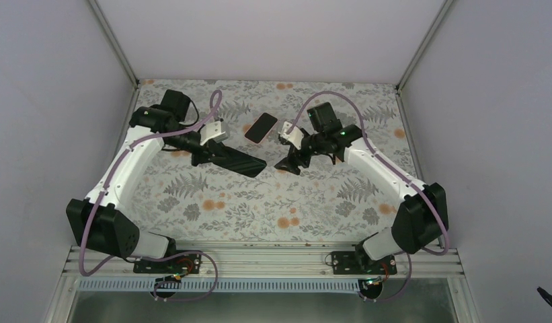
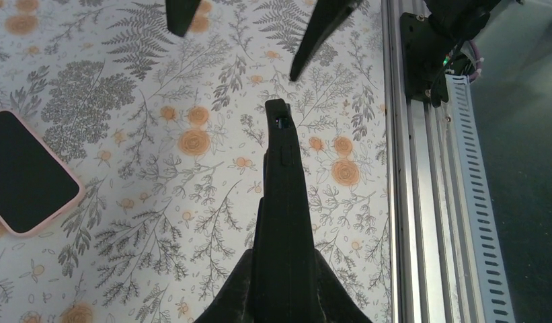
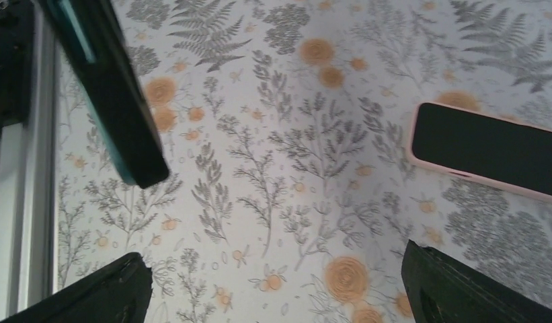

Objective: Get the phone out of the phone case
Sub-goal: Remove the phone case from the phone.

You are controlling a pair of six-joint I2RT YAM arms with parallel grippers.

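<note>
The phone (image 1: 261, 128), glossy black and screen up, lies out of its case at the back middle of the table. It also shows in the left wrist view (image 2: 24, 171) and the right wrist view (image 3: 488, 149), with its own pink rim (image 3: 411, 145) round it. My left gripper (image 1: 211, 152) is shut on the black phone (image 1: 238, 161) case, held above the table, edge-on in its wrist view (image 2: 281, 175). My right gripper (image 1: 290, 161) is open and empty (image 3: 280, 289), in front and to the right of the bare phone.
The table has a floral cloth (image 1: 259, 202). An aluminium rail (image 2: 407, 202) runs along the near edge, with an arm base (image 2: 448, 47) on it. Grey walls enclose the sides and back. My right gripper's fingertips (image 2: 320, 33) show in the left wrist view.
</note>
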